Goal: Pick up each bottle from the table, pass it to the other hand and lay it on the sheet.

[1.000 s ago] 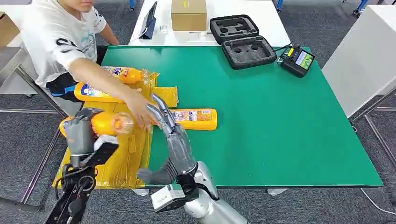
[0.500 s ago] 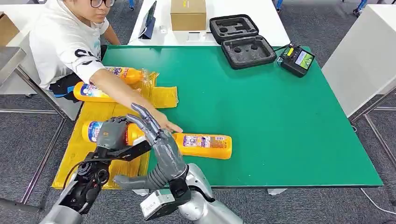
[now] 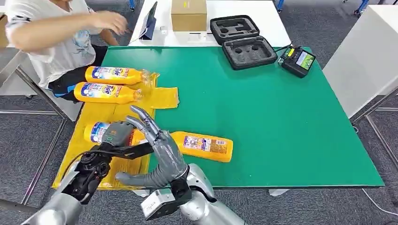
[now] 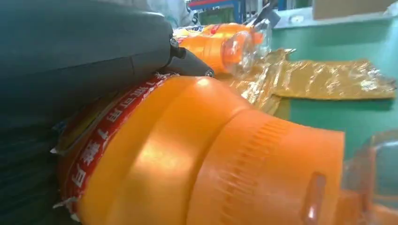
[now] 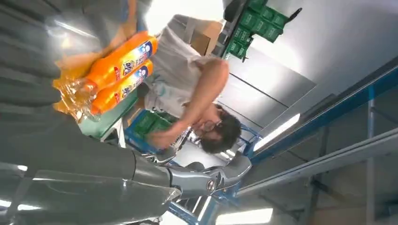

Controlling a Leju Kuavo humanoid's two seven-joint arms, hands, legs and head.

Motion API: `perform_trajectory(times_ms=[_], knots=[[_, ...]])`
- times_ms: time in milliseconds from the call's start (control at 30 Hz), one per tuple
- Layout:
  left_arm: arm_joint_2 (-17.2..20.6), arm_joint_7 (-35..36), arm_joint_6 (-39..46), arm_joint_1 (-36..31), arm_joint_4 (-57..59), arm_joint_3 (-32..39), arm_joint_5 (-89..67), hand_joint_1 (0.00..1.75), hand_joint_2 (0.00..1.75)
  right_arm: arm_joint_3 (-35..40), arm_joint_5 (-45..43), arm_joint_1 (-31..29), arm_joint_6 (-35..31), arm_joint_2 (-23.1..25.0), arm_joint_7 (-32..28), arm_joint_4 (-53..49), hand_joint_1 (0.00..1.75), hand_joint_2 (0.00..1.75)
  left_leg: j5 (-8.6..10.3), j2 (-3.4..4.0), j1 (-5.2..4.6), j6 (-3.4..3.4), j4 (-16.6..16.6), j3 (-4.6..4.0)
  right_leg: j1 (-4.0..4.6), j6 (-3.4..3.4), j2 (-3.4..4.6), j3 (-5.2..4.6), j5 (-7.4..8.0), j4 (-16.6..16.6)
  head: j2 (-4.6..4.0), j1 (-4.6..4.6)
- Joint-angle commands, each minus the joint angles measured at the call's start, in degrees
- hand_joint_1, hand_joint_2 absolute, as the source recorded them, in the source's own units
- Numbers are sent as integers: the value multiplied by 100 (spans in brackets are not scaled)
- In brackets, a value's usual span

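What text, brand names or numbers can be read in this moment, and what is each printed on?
"Tide": label of the second bottle on the yellow sheet.
Label of the far bottle: same style, also "Tide".
Label of the bottle on the green mat: fine print, unreadable.
Red band on the bottle in the left robot hand: characters, too blurred to read.
Controller screen: illegible.

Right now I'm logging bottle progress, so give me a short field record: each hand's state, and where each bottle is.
left hand: grips an orange plastic bottle with a blue label over the yellow plastic sheet
right hand: holds nothing, fingers spread
bottles lying on sheet: two orange bottles side by side
bottle off sheet: orange bottle lying on the green table mat
person: beyond the sheet, arm raised
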Motion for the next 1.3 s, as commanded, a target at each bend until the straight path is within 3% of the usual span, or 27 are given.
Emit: perform_trajectory(times_ms=[33,367,733,833,867,900,933,967,1200,1233,1300], knots=[[223,358,-431,-471,1156,-253,-255,175,175,-199,-135,-80,53,-11,2,360,0,175,-4,-1,-2,-1,-8,22,-2,-1,3,20,-5,-5,0,0],[254,1563,-257,-740,1400,-134,-970,175,175,-287,-78,-14,85,18,2,348,0,175,-5,3,0,-3,-11,45,-1,-4,10,41,-3,-6,0,2],[221,1569,-616,-833,1816,123,-921,175,175,-331,-58,-18,153,53,2,390,0,175,4,7,3,-10,-10,46,4,-17,12,40,10,-4,0,0],[235,1402,-847,-882,1969,159,-873,154,175,-329,-82,-33,152,49,2,402,0,175,5,9,4,-13,-15,57,6,-19,16,50,11,-7,0,0],[241,1396,-852,-883,1989,154,-889,154,175,-329,-86,-42,153,53,2,412,0,175,5,11,4,-13,-12,56,7,-20,15,49,11,-5,0,0],[245,1366,-855,-883,2004,150,-906,131,175,-349,-79,-49,130,63,8,455,0,175,5,10,5,-13,-14,61,7,-20,14,54,11,-6,0,0],[252,1351,-869,-879,2017,158,-905,47,175,-370,-103,-51,138,75,20,489,0,175,5,9,7,-13,-10,60,9,-20,13,54,11,-4,0,0],[246,1308,-894,-881,2018,181,-892,0,175,-399,-117,-58,141,89,22,526,0,175,5,12,5,-14,-18,69,7,-20,19,61,12,-9,0,0],[148,634,-1483,-968,2085,465,-284,0,175,-441,-141,-35,126,71,14,614,0,175,6,7,6,-12,-15,70,8,-19,12,64,12,-8,0,0],[142,581,-1569,-979,2107,495,-198,0,0,-444,-131,-26,110,66,10,643,0,175,5,7,7,-12,-13,70,8,-19,12,64,11,-6,0,0],[123,485,-1700,-1011,2145,591,-34,0,0,-444,-128,-26,93,64,11,674,0,175,6,4,5,-12,-17,75,6,-18,10,70,10,-9,0,0]])
